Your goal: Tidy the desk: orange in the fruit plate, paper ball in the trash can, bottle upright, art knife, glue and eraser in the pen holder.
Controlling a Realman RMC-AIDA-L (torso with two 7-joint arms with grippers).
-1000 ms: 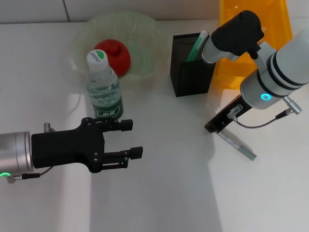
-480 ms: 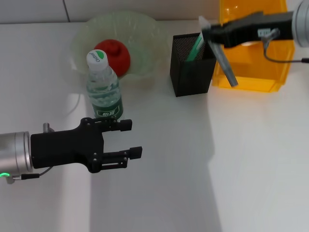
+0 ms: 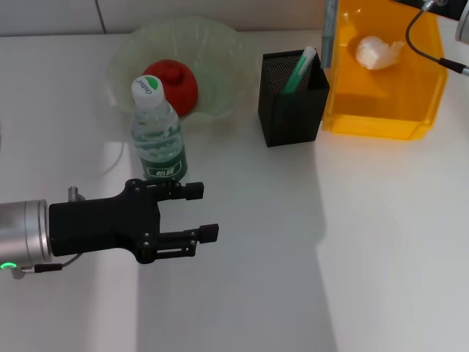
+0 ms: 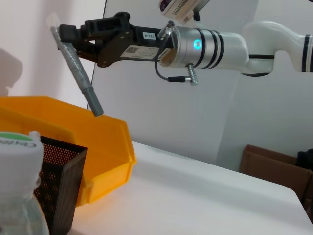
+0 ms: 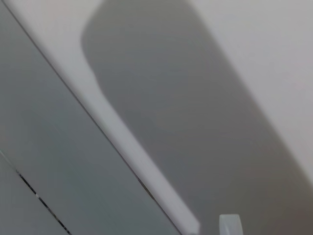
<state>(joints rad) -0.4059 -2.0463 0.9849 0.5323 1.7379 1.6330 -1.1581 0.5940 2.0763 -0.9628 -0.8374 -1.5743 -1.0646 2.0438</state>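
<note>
While right gripper (image 4: 66,36) lifts art knife (image 4: 78,71), desk (image 3: 293,257) open

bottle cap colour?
White, on the bottle; the cap shows best in the head view.

White desk top (image 3: 381,242) seen across head view; soft shadow band cast down its middle. Pale tiled wall w/ dark grout line noted at far edge (image 3: 58,15). Plain grey-white wall (image 4: 161,112) behind desk in L wrist view; brown cardboard box (image 4: 271,164) beyond desk edge.

Bright, even light; soft shadows across the table (image 3: 381,257).
</note>
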